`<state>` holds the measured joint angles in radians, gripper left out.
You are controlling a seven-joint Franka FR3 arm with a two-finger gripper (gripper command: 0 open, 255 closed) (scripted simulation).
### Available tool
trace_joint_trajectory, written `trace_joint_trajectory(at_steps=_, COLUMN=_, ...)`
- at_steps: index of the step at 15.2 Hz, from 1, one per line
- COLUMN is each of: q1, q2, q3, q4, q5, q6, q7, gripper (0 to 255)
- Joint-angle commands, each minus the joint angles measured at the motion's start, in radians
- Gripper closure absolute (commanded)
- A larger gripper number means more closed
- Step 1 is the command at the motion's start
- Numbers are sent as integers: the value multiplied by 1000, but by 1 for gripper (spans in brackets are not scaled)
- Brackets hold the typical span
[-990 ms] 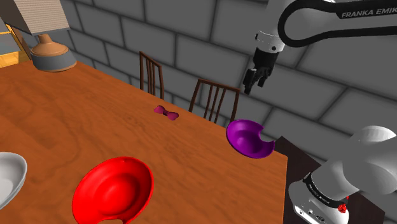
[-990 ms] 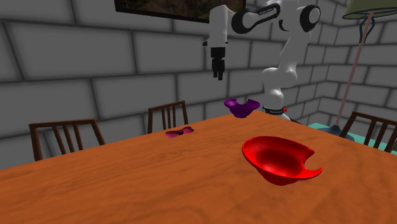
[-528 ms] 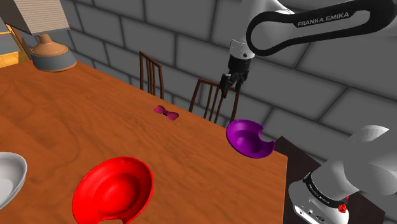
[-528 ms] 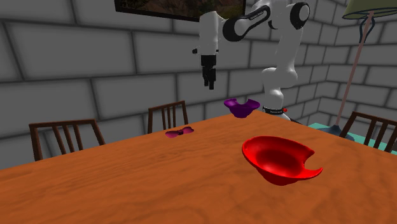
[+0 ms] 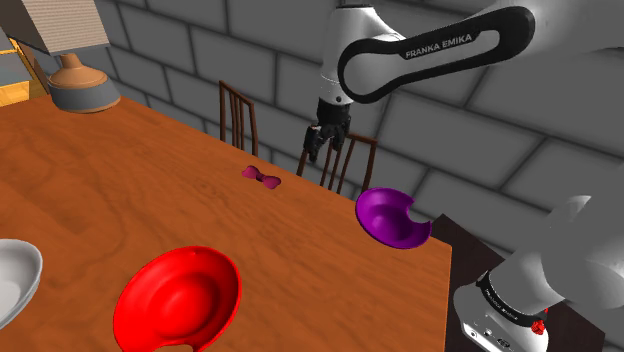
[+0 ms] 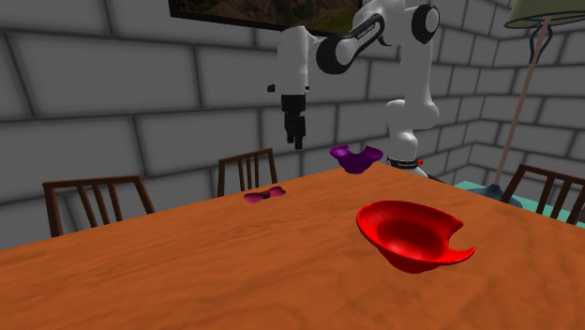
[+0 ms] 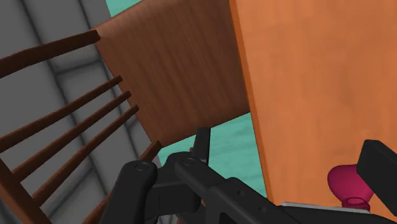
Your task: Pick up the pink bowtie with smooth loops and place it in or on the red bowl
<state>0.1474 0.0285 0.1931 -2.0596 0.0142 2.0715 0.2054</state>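
The pink bowtie (image 5: 261,177) (image 6: 264,195) lies flat on the wooden table (image 5: 120,200) near its far edge. My gripper (image 5: 314,146) (image 6: 298,139) hangs in the air above the table's edge, over a chair, to the shoulder view's right of the bowtie and well above it. Its fingers stand apart with nothing between them. In the wrist view the gripper (image 7: 289,147) looks down at the table edge, and the bowtie (image 7: 348,183) shows beside one finger (image 7: 380,167). The red bowl (image 5: 180,295) (image 6: 412,234) sits near the table's front.
A purple bowl (image 5: 392,218) (image 6: 356,157) sits at the table corner by the stand. A white bowl (image 5: 15,280) is at the shoulder view's left edge. Two chairs (image 5: 340,160) (image 5: 238,115) stand along the far side. A lamp base (image 5: 80,85) stands at the back.
The arm has swung toward the shoulder view's left and lowered, bringing the gripper from above the purple bowl to over the chair, nearer the bowtie. Nothing on the table moved.
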Motion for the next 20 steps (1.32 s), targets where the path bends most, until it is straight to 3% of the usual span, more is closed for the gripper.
trace_joint_trajectory(at_steps=1, q1=11, q2=75, q3=10, q4=68, q5=-10, q6=13, q7=13, gripper=0)
trace_joint_trajectory(at_steps=13, q1=122, q2=497, q3=44, q4=520, q5=-81, q6=8, q7=83, gripper=0)
trace_joint_trajectory(at_steps=20, q1=128, q2=539, q3=38, q4=489, q5=-91, q6=80, q7=88, gripper=0)
